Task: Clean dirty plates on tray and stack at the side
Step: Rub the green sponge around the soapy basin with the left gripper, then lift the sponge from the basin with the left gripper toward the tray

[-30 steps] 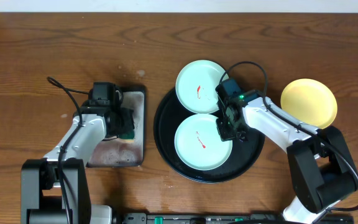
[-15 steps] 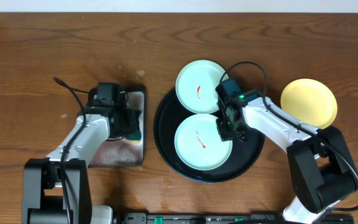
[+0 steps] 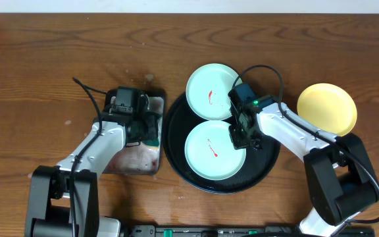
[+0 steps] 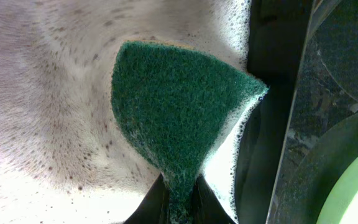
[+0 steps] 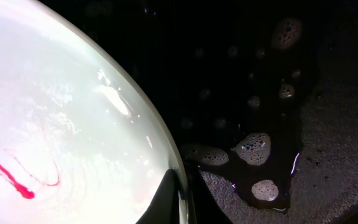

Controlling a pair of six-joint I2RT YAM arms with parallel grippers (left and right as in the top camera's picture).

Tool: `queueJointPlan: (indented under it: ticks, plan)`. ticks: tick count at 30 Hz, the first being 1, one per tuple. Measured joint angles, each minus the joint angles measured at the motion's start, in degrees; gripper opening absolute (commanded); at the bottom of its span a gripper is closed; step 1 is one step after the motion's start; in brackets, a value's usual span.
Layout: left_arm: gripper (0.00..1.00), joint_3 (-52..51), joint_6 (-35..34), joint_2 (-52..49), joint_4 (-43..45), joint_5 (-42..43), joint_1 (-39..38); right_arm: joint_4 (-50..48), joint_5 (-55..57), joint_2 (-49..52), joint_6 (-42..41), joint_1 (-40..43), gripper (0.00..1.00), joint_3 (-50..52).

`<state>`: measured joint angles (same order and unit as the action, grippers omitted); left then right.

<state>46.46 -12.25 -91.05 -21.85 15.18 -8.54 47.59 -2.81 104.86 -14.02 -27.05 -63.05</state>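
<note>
Nearest to the front edge, a little right of the middle: large round glossy black tray (image 3: pixel 268 164) with raised rim. On its front half, lying flat: small round pale mint-white plate (image 3: pixel 206 161), marked in the centre with a thin red sauce smear (image 3: pixel 214 150). At the right rim of this near plate: right gripper (image 3: pixel 241 137), fingers (image 5: pixel 166 200) clamped on the plate edge. Just beside, on the wet black surface: several soap bubbles (image 5: pixel 253 149).

Left of the black tray and just beside its rim, toward the front edge: small rectangular grey tray with dark rim (image 3: pixel 131 161), stained with brownish marks and specks. Over its far right part: left gripper (image 3: pixel 149 128), fingers pinched tight on a dark green scouring sponge (image 4: pixel 179 112) with foam along one edge. Sponge over the stained grey tray, close to the dark rim; touching the tray or not, impossible to tell.

Further back, toward the right edge: small round yellow plate (image 3: pixel 327 108), flat on the bare brown wooden tabletop (image 3: pixel 45 59), near the black tray but apart from it. No smear to make out on it from overhead.

Farthest back: second pale mint-white plate (image 3: pixel 202 79), resting over the far left rim of the black tray, partly outside it, also with a short red mark. Front edge very close to the near plate; touching or not, cannot tell.
</note>
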Motion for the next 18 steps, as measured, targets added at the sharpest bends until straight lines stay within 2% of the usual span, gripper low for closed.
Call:
queueJointPlan:
  ticks: [12,18]
  plan:
    - [0.07,2.86,-0.02,0.09,-3.04,-2.49,0.17,0.13,0.0,0.0,0.0,0.0,0.01,-0.02]
    - [0.07,4.46,-0.02,4.52,-2.86,-3.65,1.9,0.17,-0.02,0.0,0.02,0.0,0.01,-0.02]
